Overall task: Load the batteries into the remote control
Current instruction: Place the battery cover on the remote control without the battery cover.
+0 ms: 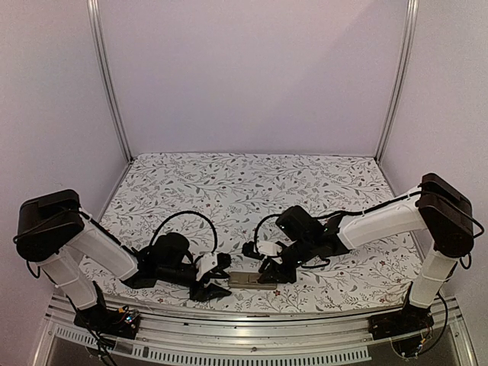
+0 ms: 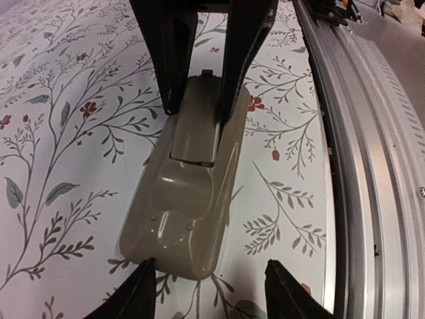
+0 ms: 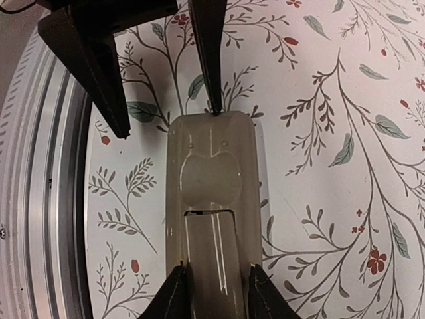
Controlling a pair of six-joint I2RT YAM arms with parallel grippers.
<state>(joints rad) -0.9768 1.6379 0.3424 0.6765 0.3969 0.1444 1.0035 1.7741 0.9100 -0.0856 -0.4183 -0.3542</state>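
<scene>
Sprigs and small red flowers pattern the table point(image 1: 229, 183). The remote control point(image 1: 250, 280) lies flat on it near the front edge, just inside the metal rail point(image 1: 252, 324), and sits between the 2 grippers.

It rests tan back up. In the left wrist view the remote control point(image 2: 186, 193) shows a glossy moulded back with a shallow rounded hollow. A rectangular panel point(image 2: 196, 123) is outlined by a dark seam towards the far end. No brand or lettering can be read on this face. The 2 tiny raised dots near one end can be made out.

The right gripper point(image 1: 268, 274) is at the panel end. In its own camera the right gripper point(image 3: 216, 282) has its fingers point(image 3: 169, 299) at the 2 long sides of the panel. The left wrist view shows the same placement point(image 2: 198, 116) from the opposite end.

The left gripper point(image 1: 221, 280) sits at the other end with its fingers spread wider than the handset. In the right wrist view, 1 fingertip of the left gripper point(image 3: 169, 121) touches the end edge and the other stands off to the rail side. Its own camera shows the left gripper point(image 2: 209, 272) with 1 tip at the edge of that end and the other off to the rail side.
</scene>
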